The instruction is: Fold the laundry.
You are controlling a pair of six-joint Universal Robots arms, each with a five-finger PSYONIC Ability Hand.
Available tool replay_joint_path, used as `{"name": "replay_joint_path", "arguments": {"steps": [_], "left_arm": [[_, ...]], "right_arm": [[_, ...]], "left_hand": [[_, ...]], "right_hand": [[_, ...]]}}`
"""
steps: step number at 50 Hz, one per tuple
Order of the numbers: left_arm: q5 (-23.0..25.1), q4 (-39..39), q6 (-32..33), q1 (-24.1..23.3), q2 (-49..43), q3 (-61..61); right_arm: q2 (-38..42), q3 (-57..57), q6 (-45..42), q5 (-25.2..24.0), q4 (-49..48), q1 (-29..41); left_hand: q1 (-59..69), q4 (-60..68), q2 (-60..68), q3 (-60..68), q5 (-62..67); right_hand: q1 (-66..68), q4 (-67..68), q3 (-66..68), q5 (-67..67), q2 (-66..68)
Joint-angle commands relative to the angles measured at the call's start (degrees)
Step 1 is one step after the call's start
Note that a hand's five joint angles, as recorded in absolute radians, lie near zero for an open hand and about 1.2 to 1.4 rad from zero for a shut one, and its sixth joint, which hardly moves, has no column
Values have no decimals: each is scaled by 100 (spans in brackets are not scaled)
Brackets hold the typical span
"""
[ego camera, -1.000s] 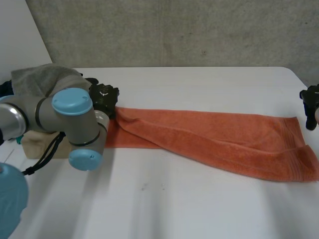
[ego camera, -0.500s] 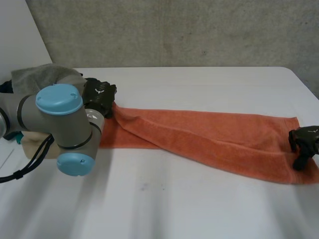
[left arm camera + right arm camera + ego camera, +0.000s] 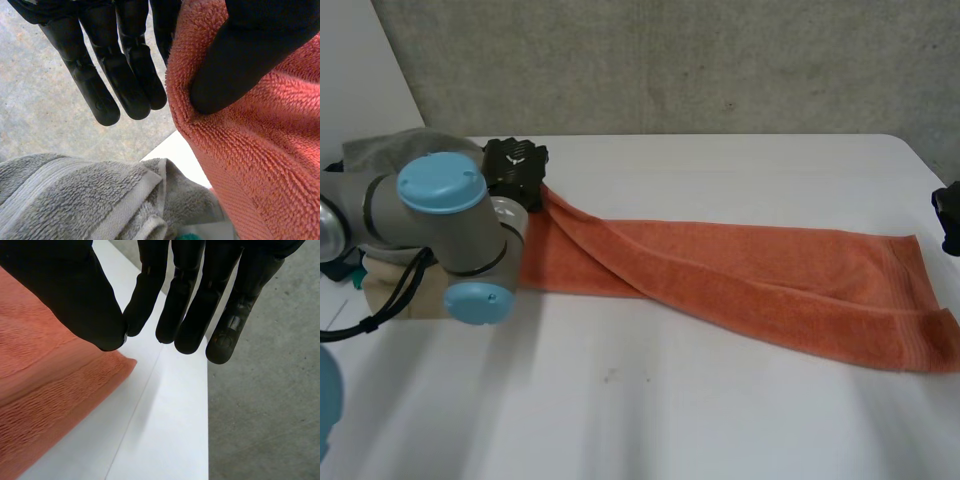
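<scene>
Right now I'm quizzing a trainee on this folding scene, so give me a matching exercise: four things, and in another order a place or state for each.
Things:
1. orange towel
2. grey towel
3. left hand
4. right hand

Places or states:
A. holds nothing, by the right edge of the table
B. pinches one end of the orange towel
C. lies stretched across the table
D. bunched at the table's left end

Pairs: 1-C, 2-D, 3-B, 4-A
</scene>
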Motion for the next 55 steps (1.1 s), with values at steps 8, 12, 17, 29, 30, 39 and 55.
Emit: {"name": "replay_joint_path", "arguments": {"steps": [8,12,17,29,30,39,55], "left_arm": [[-8,1,-41,-68,42,-237],[-8,1,-41,-86,148,-343],[-8,10,-50,-103,148,-369],[-16,19,-50,-147,165,-396],[-8,19,-41,-139,174,-396],[1,45,-15,-60,165,-185],[-183,98,451,2,-1513,1809]], "right_arm": [[-139,229,229,62,2532,39],[-157,660,247,44,1973,30],[-157,1092,167,80,1321,21],[-69,1128,264,53,398,39],[-86,1110,255,53,371,39],[-324,391,352,36,239,74],[1249,-788,282,141,-1623,284]], "left_hand": [[1416,1112,1121,1152,1411],[1416,1112,1121,1152,1411],[1416,1112,1121,1152,1411],[1416,1112,1121,1152,1411],[1416,1112,1121,1152,1411],[1416,1112,1121,1152,1411],[1416,1112,1121,1152,1411]], "right_hand": [[-2670,-3377,-3351,-3239,-3344],[-2654,-3360,-3335,-3222,-3327],[-2586,-3293,-3268,-3155,-3260],[1933,1226,1251,1364,1259],[1933,1226,1251,1364,1259],[1933,1226,1251,1364,1259],[1933,1226,1251,1364,1259]]}}
